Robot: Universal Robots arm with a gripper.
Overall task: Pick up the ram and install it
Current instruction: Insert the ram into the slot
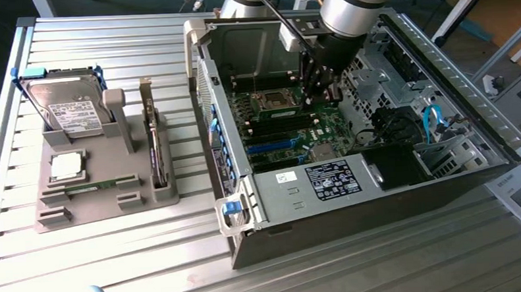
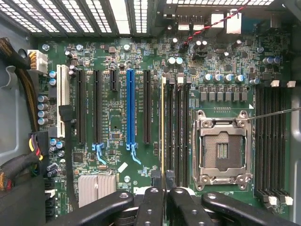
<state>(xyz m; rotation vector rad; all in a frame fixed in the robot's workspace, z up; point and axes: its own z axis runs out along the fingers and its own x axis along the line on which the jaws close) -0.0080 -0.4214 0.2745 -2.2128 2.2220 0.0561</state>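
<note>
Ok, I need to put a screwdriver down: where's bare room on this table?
The table is bare below the grey holder and the computer case, at the exterior view's bottom left. The strip between holder and case is narrow. Inside the case it is crowded: the gripper holds the ram there.

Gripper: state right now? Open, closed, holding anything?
Gripper: closed on the ram, held edge-on over the memory slots beside the processor socket.
</note>
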